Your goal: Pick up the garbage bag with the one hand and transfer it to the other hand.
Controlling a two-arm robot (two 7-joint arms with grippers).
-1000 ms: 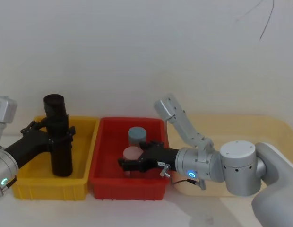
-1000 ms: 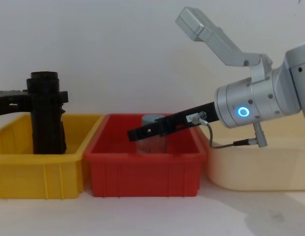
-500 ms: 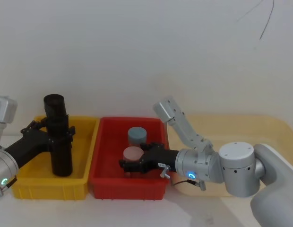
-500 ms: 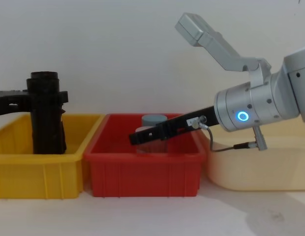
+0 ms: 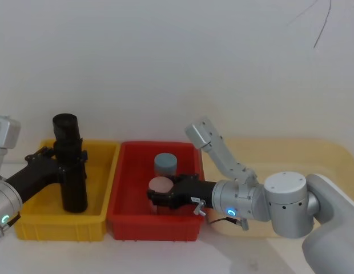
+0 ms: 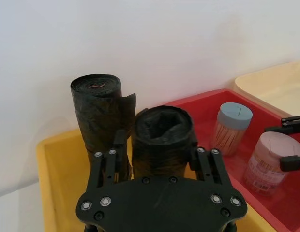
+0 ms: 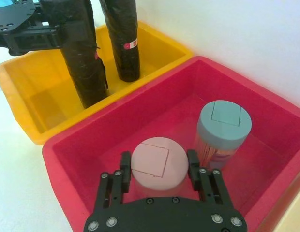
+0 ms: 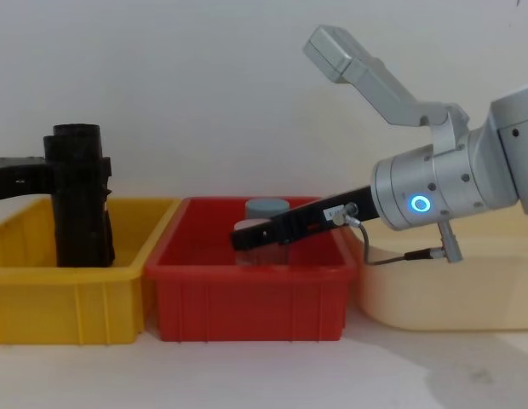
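Step, by my read: lift bag (image 6: 162,130) out of yellow bin (image 5: 57,225). Pull straight up, clear rim, avoid dragging second roll (image 6: 97,101) just behind. Left gripper (image 5: 69,161) pinches bag near top; bag upright inside yellow bin. Right gripper (image 7: 158,159) right of yellow bin, over red bin (image 5: 125,220), fingers spread astride pink-lid jar (image 7: 157,169).

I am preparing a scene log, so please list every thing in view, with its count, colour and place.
yellow bin: 1, yellow, left
red bin: 1, red, middle
tray: 1, cream, right
garbage bag: 1, plain black, upright in the yellow bin
marked roll: 1, black with a red mark, upright beside the garbage bag
pink-lidded jar: 1, in the red bin
grey-lidded jar: 1, in the red bin, farther back
left tool: 1, black, shut on the garbage bag
right tool: 1, black, at the pink-lidded jar
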